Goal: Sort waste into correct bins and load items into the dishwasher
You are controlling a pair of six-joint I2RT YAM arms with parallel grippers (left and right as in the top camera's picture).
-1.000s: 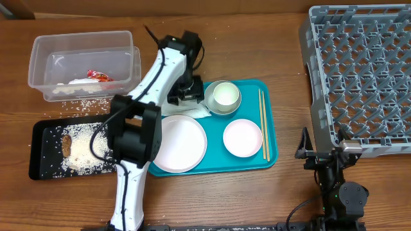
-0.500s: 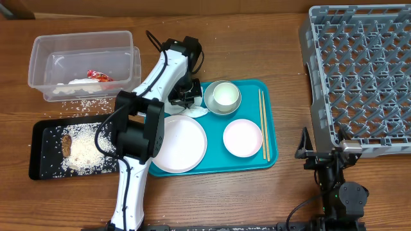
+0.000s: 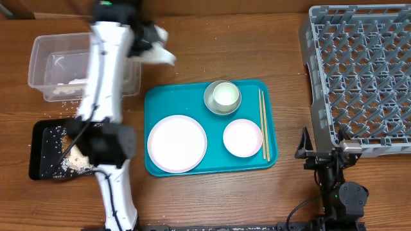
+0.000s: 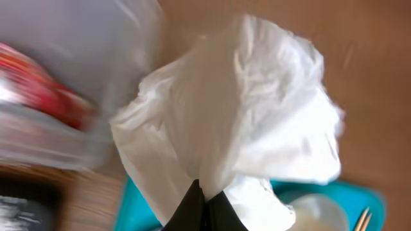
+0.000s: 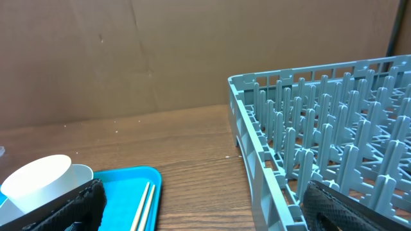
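Observation:
My left gripper (image 3: 151, 43) is shut on a crumpled white paper napkin (image 3: 162, 55) (image 4: 237, 115), held in the air just right of the clear tub (image 3: 45, 50). In the left wrist view my black fingertips (image 4: 192, 208) pinch the napkin's lower edge, and a red wrapper (image 4: 45, 93) blurs inside the tub. On the teal tray (image 3: 154, 102) lie a large white plate (image 3: 176, 142), a small dish (image 3: 243, 137), a bowl (image 3: 222, 96) and chopsticks (image 3: 263, 122). My right gripper (image 3: 321, 153) (image 5: 205, 221) stands open at the near corner of the grey dish rack (image 3: 363, 77), holding nothing.
A black tray (image 3: 42, 154) with rice (image 3: 77, 159) lies at the front left, partly under my left arm. More white scraps (image 3: 64, 86) sit in the tub, and rice grains (image 3: 70, 102) are strewn on the wood before it. The rack's wall (image 5: 270, 160) rises close on my right.
My left gripper closed on the napkin at the teal tray's back left corner, lifted it, and swung back and left toward the clear tub. The right arm has not moved.

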